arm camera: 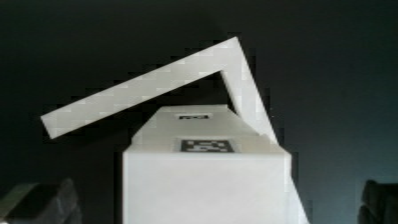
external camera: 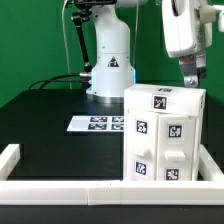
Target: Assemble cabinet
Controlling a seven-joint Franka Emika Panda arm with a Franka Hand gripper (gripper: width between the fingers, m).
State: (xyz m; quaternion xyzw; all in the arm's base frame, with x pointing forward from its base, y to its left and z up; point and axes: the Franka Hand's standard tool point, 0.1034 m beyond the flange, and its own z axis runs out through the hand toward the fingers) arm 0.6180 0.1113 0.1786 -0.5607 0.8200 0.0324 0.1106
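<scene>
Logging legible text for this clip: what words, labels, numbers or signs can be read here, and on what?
No words or numbers are readable.
Cabinet: black-and-white square marker tags, patterns only.
Marker board: more marker tags, patterns only.
Robot base: a small dark triangular sign, too small to read.
Wrist view: tag on the cabinet, blurred.

The cabinet [external camera: 163, 135] stood upright on the table [external camera: 50, 125] at the exterior view's right, close behind the border rail [external camera: 100, 188] that ran along the near edge and turned up the exterior view's left side. The marker board [external camera: 97, 123] lay flat on the table just beside the cabinet on the exterior view's left, in front of the arm's base [external camera: 110, 72]. The gripper [external camera: 191, 74] hung directly above the cabinet's top, near its far right corner.
</scene>
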